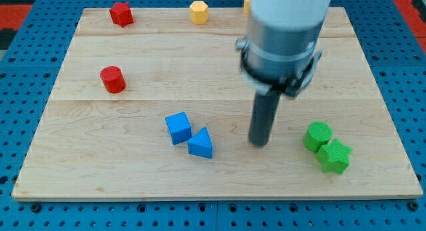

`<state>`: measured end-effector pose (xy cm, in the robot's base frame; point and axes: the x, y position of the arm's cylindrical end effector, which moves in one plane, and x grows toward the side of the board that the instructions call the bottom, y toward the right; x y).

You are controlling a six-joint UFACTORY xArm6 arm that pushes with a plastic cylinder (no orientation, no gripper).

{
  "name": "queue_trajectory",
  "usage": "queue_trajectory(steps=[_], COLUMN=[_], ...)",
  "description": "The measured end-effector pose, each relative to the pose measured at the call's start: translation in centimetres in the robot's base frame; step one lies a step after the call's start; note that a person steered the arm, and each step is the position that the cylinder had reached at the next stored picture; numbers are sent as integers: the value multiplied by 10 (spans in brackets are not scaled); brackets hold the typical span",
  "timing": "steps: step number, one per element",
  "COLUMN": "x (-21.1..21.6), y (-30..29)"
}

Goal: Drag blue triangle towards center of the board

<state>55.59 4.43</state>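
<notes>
Blue triangle (pixel 201 144) low on our surface (pixel 133 184), just left of centre, blue cube (pixel 178 128) touching its upper left, our tip (pixel 259 143) apart to its right, no pincer on this rod, green blocks (pixel 327 147) further right, red cylinder (pixel 113 79) far left.

Bare board separates my tip (pixel 259 143) from blue triangle (pixel 201 144), blue cube (pixel 178 127) adjoining.
</notes>
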Motion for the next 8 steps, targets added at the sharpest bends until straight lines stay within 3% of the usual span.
queue_trajectory(steps=[1,2,4,8], x=[50,15,-43,-20], y=[-51,-94,-30,-12])
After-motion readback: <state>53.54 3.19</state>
